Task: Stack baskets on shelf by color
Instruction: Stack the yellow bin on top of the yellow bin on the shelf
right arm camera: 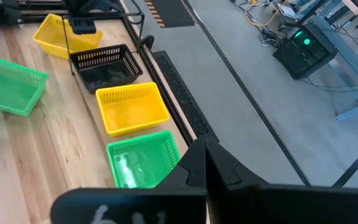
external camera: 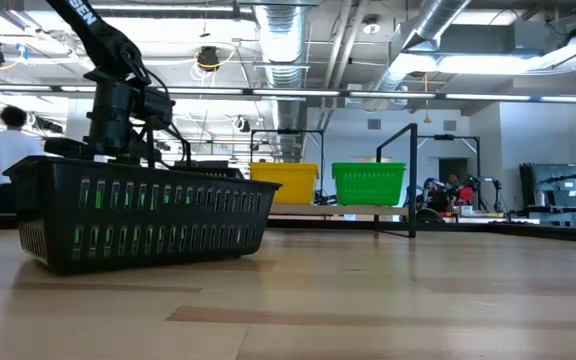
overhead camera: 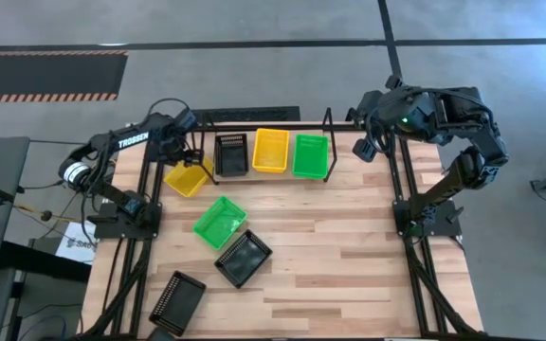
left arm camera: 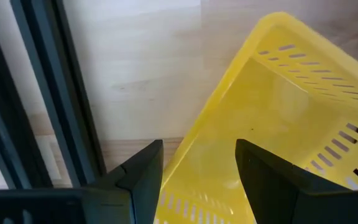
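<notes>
Left gripper point(left arm camera: 197, 180) spread apart over a loose yellow basket point(overhead camera: 188, 177) on the counter point(overhead camera: 349, 256), just beside the shelf point(overhead camera: 263, 121). On the shelf: black, yellow, green baskets. Right gripper point(right arm camera: 205, 163) closed, raised by the shelf's far end.

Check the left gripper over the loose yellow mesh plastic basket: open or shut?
Open. The left gripper has its fingers spread either side of the yellow mesh plastic basket's rim, not yet closed on it.
</notes>
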### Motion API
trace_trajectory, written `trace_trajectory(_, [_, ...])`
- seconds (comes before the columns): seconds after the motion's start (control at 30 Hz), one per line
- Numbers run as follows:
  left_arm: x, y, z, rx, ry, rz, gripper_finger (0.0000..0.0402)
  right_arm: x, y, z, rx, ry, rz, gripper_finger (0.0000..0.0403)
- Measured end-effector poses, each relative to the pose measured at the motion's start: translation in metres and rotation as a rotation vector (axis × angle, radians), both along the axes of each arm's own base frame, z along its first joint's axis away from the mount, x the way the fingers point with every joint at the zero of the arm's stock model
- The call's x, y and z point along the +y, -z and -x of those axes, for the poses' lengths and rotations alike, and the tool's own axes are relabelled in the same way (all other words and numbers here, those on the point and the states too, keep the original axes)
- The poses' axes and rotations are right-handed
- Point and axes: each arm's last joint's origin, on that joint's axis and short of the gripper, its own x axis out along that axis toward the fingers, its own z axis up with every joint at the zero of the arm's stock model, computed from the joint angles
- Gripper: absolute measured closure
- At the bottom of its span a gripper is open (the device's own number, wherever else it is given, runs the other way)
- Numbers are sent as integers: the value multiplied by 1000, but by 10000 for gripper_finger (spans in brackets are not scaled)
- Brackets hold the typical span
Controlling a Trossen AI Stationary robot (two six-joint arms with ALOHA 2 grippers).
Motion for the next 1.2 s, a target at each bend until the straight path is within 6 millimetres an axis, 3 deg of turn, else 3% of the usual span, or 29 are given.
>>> trace_trajectory(0.93, [-5,0,-5,43,44,-13,217,17,0,-2,15,-114,-3,397])
trace_trajectory(1.07, [-7,0,-4,35,56,17,245,19,0,-2,15,-127,-3,397])
trace_trajectory(1.2, [-10,2,-2,34,56,52,300,22,0,-2,14,-138,-3,397])
